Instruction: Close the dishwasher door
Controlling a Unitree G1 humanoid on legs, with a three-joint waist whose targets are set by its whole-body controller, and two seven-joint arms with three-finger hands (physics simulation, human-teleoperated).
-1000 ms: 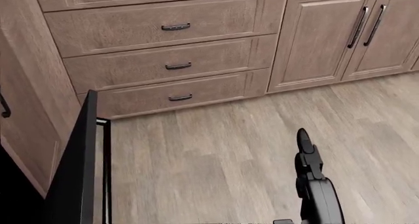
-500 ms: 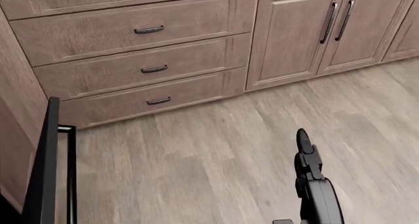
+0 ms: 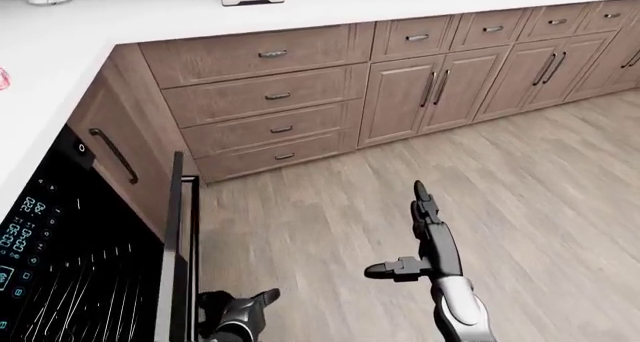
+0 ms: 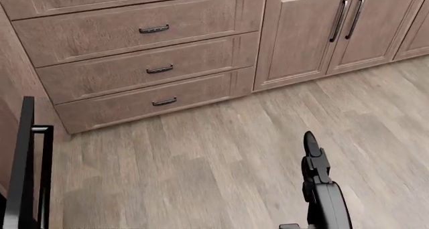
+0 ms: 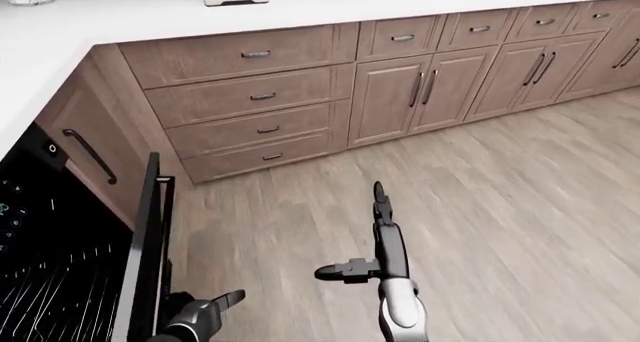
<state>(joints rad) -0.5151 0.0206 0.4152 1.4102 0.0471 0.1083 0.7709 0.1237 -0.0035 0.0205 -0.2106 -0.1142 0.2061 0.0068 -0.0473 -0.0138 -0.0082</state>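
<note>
Since a moment ago the dishwasher door has moved, not the whole head view: the dishwasher door [image 4: 23,163] now sits further left in that view, down to a thin black edge at the left border, while the drawers [image 4: 134,63] have hardly shifted.

Seen from the left-eye view, the dishwasher door [image 3: 178,252] stands open, edge-on and close to upright, at the near left. Left of it lie the dark dishwasher interior with its wire rack [image 3: 90,289] and a lit control panel [image 3: 25,229]. The left robot hand [image 3: 240,312] is low at the bottom of that view, just beside the right face of the door near its lower part; whether it touches the door cannot be told, and its fingers appear spread, not wrapped round anything. The right robot hand [image 3: 425,222] hangs over the wooden floor [image 3: 540,192], well apart from the door, one finger pointing far and another sticking out to the left, holding nothing.

A white counter [image 3: 130,19] runs above the wooden cabinets [image 3: 400,94] on the far side.
</note>
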